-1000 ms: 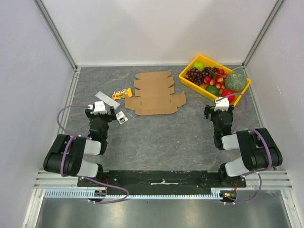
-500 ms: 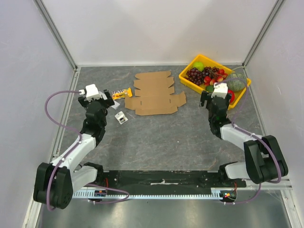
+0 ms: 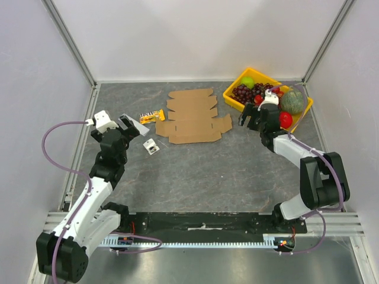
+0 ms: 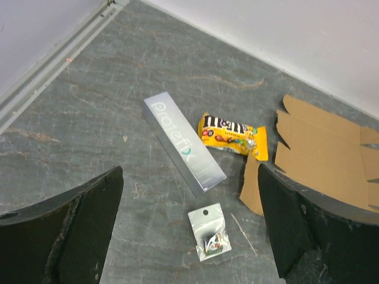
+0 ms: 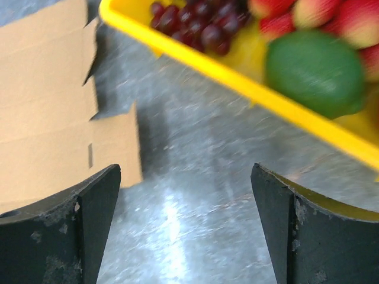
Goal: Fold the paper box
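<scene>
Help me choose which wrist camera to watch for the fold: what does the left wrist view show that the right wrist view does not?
Only the left wrist view: a silver carton lying flat, a yellow candy packet beside it, and a small clear bag. Only the right wrist view: the yellow tray holding dark grapes, a green fruit and red fruit, all blurred. Both: part of the flat, unfolded paper box on the gray table.
</scene>
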Controlling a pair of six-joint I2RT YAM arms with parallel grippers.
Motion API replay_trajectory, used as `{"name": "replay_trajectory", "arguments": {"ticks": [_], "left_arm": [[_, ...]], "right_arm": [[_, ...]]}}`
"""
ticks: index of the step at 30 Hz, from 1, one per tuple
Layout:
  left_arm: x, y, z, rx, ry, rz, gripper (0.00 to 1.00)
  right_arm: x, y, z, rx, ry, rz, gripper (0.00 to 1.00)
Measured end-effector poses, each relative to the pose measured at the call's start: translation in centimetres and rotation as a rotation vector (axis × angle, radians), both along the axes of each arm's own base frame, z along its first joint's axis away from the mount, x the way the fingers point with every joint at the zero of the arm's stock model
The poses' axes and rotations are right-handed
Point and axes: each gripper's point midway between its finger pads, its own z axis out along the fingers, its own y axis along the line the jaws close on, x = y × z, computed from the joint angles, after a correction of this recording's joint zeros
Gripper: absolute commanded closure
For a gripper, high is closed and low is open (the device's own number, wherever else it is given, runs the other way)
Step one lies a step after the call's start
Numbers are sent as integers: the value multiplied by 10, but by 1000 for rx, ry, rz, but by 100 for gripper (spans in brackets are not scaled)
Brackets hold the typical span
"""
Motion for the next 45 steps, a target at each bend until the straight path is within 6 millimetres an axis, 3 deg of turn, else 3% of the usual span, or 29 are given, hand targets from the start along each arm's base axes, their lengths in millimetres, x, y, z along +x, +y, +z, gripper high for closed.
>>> {"name": "replay_trajectory", "arguments": {"ticks": [5,10,15,24,39,45], "left_arm": [[-6,-1,-15,-16,59,-1,0],[-10,-3,-24,-32,97,-8,1],[-7,-19,-22,-52,113,-94,5],[0,-39,-26,-74,145,-191,8],[-1,-48,-25,-89,143,-241,9],[-1,-48,-24,-91,140,-245,9]], "right_arm": [[-10,33,-10,110,55,98,2],[-27,45,-23,172,72,100,2],[-43,55,-47,278,123,89,2],[-56,106,-77,470,191,105,2],[-45,140,-76,715,139,33,14],[-41,154,-79,755,141,42,24]]}}
